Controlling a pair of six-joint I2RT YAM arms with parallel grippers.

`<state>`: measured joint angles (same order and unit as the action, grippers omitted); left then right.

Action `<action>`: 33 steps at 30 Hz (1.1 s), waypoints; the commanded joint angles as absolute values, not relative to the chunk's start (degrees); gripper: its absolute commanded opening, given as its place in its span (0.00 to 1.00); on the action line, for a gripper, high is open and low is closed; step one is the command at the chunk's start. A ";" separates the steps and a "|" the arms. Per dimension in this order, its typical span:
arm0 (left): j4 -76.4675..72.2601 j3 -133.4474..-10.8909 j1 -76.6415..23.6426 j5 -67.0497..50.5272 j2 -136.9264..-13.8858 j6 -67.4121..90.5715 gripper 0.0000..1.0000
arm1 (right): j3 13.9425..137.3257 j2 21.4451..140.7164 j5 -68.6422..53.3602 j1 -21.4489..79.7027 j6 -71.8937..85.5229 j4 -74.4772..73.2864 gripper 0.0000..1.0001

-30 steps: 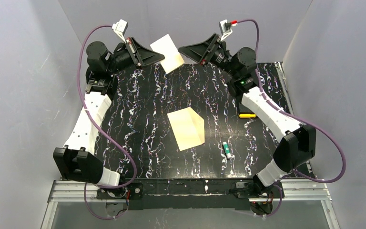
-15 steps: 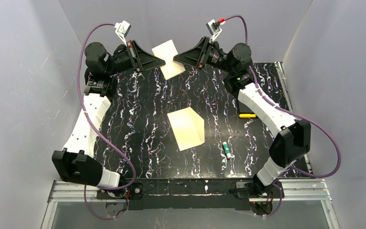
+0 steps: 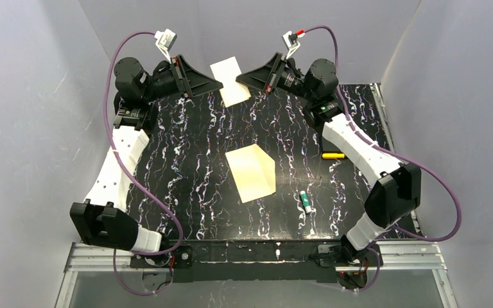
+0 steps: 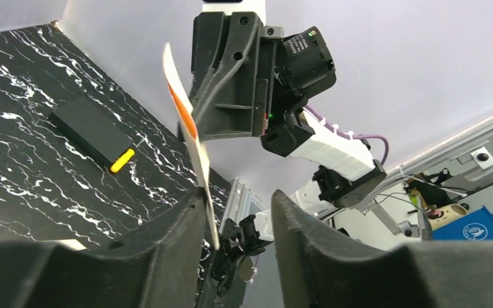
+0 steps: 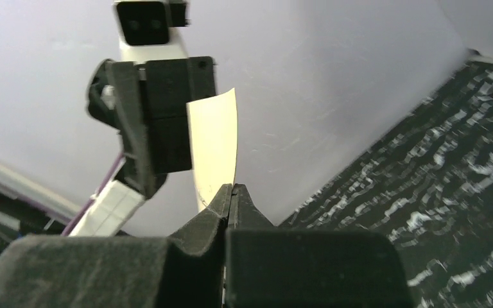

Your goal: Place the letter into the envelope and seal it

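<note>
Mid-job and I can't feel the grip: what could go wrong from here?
The letter is in the air, pinched at one edge by the right fingers alone, so it could twist or slip. The left fingers stand open around it; closing off-line may crease it.
</note>
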<state>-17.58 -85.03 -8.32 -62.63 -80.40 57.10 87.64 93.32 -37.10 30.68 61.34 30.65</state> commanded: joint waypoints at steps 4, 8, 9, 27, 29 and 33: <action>-13.31 -74.69 -7.32 -60.11 -77.91 49.61 0.54 | 80.27 87.17 -22.51 27.60 44.37 8.40 0.01; 3.90 -69.74 -7.72 -44.76 -76.38 39.10 0.60 | 72.27 86.01 -17.33 27.42 38.14 4.07 0.01; 8.09 -68.88 -7.98 -41.43 -76.19 36.84 0.61 | 70.33 86.23 -17.87 27.42 36.95 3.82 0.01; 28.70 -65.60 -13.43 -13.98 -81.76 33.21 0.89 | 49.77 93.31 -15.33 27.69 32.38 18.59 0.01; 27.62 -64.83 -13.56 -19.94 -84.19 35.45 0.85 | 50.14 94.58 -14.30 27.69 31.52 18.69 0.01; 25.46 -62.55 -15.05 -26.59 -89.57 39.68 0.71 | 50.13 96.35 -13.89 27.69 31.99 19.86 0.01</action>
<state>24.40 -63.88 -13.65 -19.88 -85.43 35.77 49.95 95.00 -15.73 27.55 33.61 15.16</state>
